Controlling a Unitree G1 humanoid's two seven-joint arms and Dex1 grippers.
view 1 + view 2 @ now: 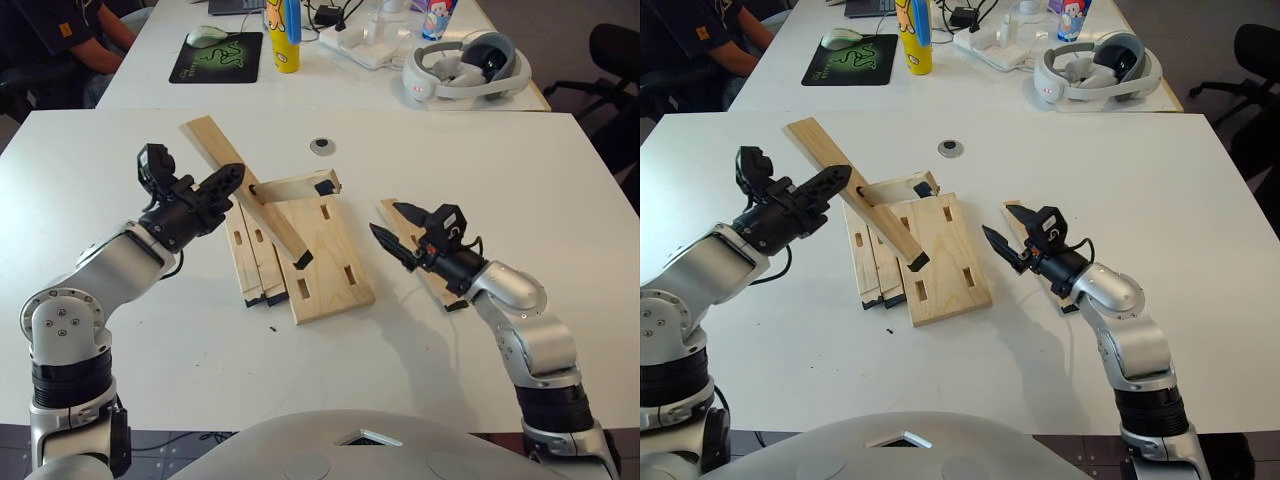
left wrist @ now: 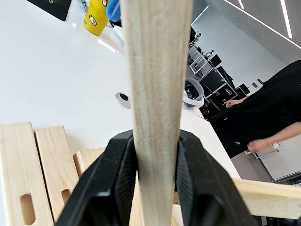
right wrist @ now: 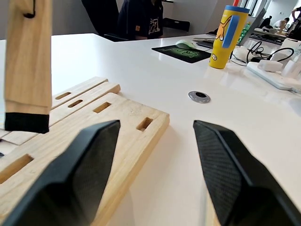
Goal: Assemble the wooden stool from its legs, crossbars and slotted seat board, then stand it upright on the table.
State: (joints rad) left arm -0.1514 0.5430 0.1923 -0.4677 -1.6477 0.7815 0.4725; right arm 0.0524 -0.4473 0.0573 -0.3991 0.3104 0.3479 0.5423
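**Leg poised over the seat board, not yet slotted.**
The left hand [image 1: 232, 183] is clamped on a wooden leg [image 1: 278, 228], held tilted above the slotted seat board [image 1: 335, 272] lying on the table [image 1: 500, 170]. The right hand [image 1: 385, 220], fingers apart, hovers just beside the board. For a clean fit, square the leg's end to a slot and brace the board.

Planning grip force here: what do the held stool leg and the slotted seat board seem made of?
Stool leg: pale wood, apparently unvarnished, matte with visible grain; its black cap looks like rubber or plastic. Slotted seat board: same light, matte wood, probably bare.
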